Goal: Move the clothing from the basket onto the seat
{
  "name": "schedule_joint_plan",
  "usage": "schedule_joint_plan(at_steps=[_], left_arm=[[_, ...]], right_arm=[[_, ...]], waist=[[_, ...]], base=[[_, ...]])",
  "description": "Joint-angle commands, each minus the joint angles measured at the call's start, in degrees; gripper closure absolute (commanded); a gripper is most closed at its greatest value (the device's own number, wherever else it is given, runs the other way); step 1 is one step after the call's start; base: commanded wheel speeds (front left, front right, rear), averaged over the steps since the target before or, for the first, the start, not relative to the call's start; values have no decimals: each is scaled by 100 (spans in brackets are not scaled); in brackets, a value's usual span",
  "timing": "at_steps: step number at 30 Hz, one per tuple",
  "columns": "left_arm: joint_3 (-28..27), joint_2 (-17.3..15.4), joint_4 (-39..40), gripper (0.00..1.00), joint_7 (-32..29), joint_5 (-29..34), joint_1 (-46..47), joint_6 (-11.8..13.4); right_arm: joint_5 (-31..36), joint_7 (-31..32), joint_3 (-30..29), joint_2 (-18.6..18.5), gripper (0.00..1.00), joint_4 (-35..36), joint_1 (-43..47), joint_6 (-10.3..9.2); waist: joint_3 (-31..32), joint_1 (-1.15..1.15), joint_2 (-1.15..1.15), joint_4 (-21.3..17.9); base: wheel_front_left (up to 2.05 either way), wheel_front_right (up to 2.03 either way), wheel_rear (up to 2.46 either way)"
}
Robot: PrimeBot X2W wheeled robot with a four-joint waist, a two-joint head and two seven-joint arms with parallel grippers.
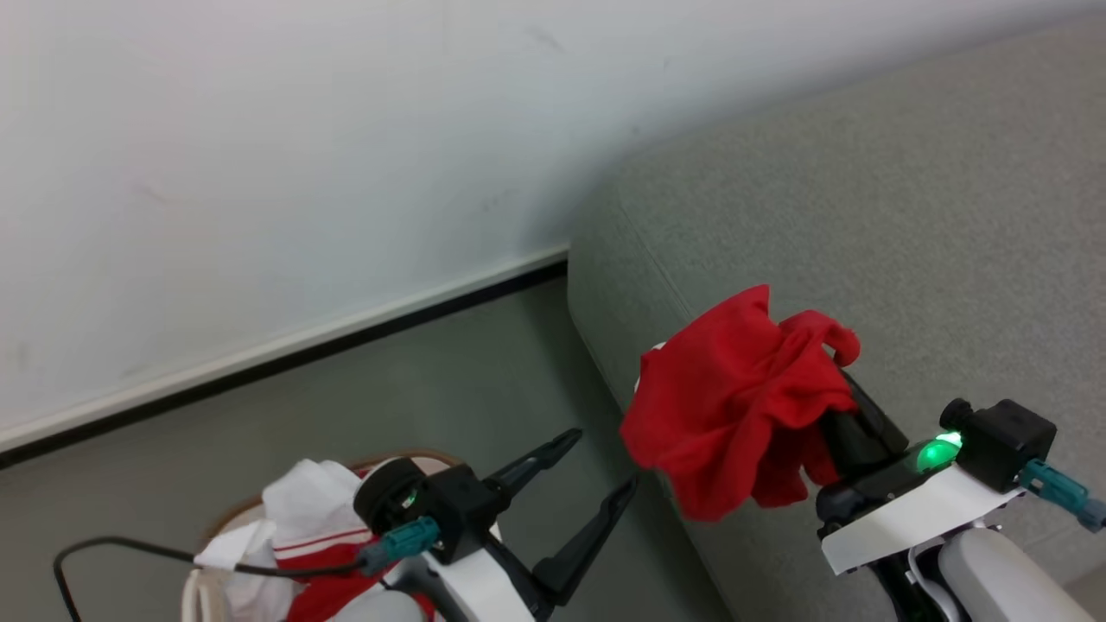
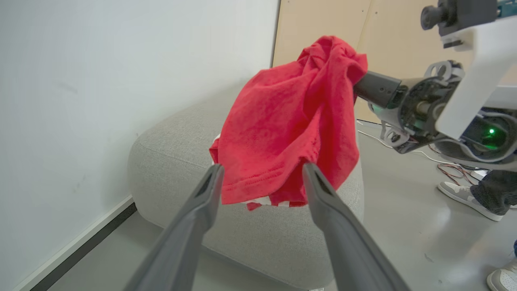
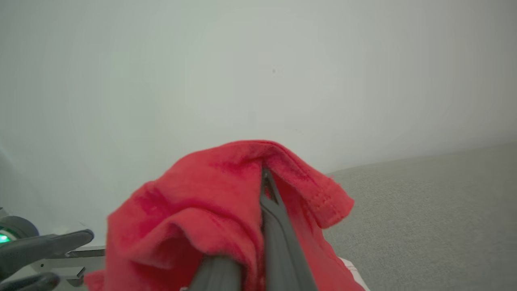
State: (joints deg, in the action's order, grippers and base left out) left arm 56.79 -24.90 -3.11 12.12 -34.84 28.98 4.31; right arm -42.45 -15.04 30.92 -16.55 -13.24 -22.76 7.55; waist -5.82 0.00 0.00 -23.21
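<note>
**Reader:** Where is the clothing (image 1: 734, 397) in the head view?

**Annotator:** Right of centre. The red garment hangs bunched from the right gripper (image 3: 265, 182), over the rounded end of the seat (image 1: 907, 216) and well apart from the basket (image 1: 194, 594). The left wrist view shows a little white at its lower hem. Whether the hem touches the upholstery cannot be told.

**Reader:** How do the right gripper's fingers stand?

**Annotator:** They are clenched together on a fold of the clothing. In the right wrist view the cloth covers most of the left finger, while the right one shows along most of its length.

**Reader:** And the left gripper (image 1: 602, 462)?

**Annotator:** It is released. Its two fingers are spread wide and grasp nothing. It sits above the basket with its tips pointing towards the hanging garment, just beside the lower hem.

**Reader:** What is at lower left?

**Annotator:** The basket, partly hidden by the left arm. It holds a white cloth (image 1: 302, 497) and another red piece with striped trim (image 1: 315, 557). Behind are the grey floor (image 1: 415, 380) and a pale wall (image 1: 259, 173).
</note>
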Motion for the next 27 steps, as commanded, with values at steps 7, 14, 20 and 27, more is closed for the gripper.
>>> schedule_joint_plan(at_steps=[7,14,20,27], left_arm=[[-43,-198,192,0,-259,238,602,-136],[-142,-283,429,0,-556,593,1655,-439],[-199,-89,458,0,-611,886,2554,-665],[-243,261,479,0,-389,1132,3117,-694]], right_arm=[[622,-21,-975,269,100,-208,-490,-12],[1158,-21,-2414,379,100,-725,-1705,-12],[1653,77,-3643,114,100,-1589,-3089,-12],[2833,189,-5348,-374,100,-2519,-4490,-12]], waist=[[-1110,0,0,10],[-2450,0,0,591],[-3304,0,0,1039],[-3927,0,0,1578]], base=[[0,0,0],[0,0,0],[0,0,0],[0,0,0]])
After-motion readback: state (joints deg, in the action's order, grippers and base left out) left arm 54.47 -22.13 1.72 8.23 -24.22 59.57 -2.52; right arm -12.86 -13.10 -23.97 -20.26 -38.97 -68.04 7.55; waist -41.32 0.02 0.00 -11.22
